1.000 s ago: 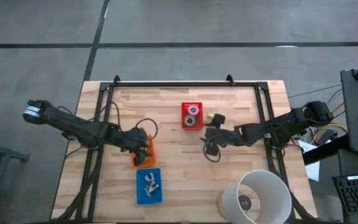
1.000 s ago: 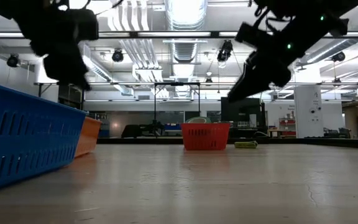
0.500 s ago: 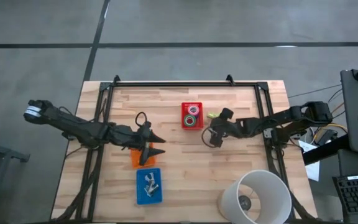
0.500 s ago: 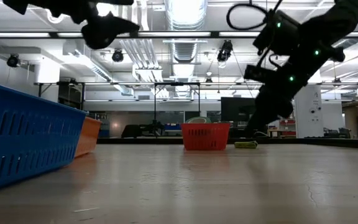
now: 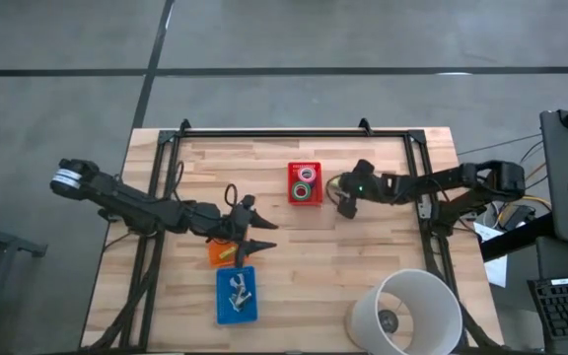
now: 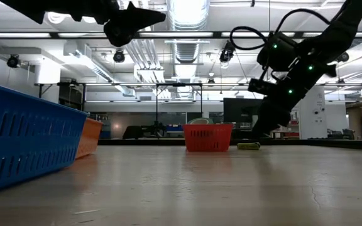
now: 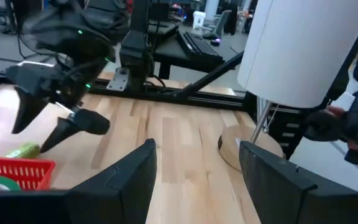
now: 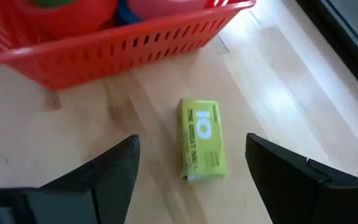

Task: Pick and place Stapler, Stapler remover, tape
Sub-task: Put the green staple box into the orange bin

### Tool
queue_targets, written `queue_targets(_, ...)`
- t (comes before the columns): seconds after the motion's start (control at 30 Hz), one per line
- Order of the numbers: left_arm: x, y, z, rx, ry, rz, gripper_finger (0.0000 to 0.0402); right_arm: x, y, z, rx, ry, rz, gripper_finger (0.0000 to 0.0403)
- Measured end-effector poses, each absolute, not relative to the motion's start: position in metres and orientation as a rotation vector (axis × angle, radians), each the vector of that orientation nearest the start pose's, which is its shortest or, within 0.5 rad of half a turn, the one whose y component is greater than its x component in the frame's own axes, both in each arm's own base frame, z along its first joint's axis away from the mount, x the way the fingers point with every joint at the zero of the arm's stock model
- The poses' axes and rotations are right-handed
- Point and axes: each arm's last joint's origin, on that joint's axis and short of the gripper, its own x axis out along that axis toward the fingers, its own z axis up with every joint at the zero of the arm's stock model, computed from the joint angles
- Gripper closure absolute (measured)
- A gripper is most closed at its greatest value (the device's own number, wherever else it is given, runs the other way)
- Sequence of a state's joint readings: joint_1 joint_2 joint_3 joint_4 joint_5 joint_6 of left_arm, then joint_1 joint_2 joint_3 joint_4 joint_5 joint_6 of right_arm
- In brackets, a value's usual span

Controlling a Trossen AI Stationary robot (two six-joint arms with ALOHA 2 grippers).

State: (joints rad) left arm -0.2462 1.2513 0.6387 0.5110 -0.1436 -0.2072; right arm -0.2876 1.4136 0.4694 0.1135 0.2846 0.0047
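A small yellow-green stapler marked 10 lies flat on the wood beside the red basket. That basket holds tape rolls in red, blue and pink. My right gripper is open, slanting down just above the stapler with a finger on either side, touching nothing. My left gripper is open and level, high above the orange basket. Silver stapler removers lie in the blue basket.
A big white lamp shade stands at the table's near right corner. A black frame runs along the far edge and down both sides. Bare wood lies between the baskets and the lamp.
My left gripper has risen from the orange basket, tipped from pointing down to level, and gone a little toward the table's right. My right gripper has swung toward the far edge and sunk toward the yellow-green stapler. Both have stayed open.
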Motion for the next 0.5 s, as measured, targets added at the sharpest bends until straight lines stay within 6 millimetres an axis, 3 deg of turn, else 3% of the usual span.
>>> queue_targets(0.27, 0.259, -0.062, 0.256, -0.194, 0.098, -0.108, 0.0172, 0.21, -0.106, 0.128, 0.12, 0.826, -0.496, 0.0128)
queue_targets(0.5, 0.259, -0.062, 0.257, -0.192, 0.089, -0.112, 0.0172, 0.209, -0.114, 0.115, 0.18, 0.836, -0.425, 0.0137)
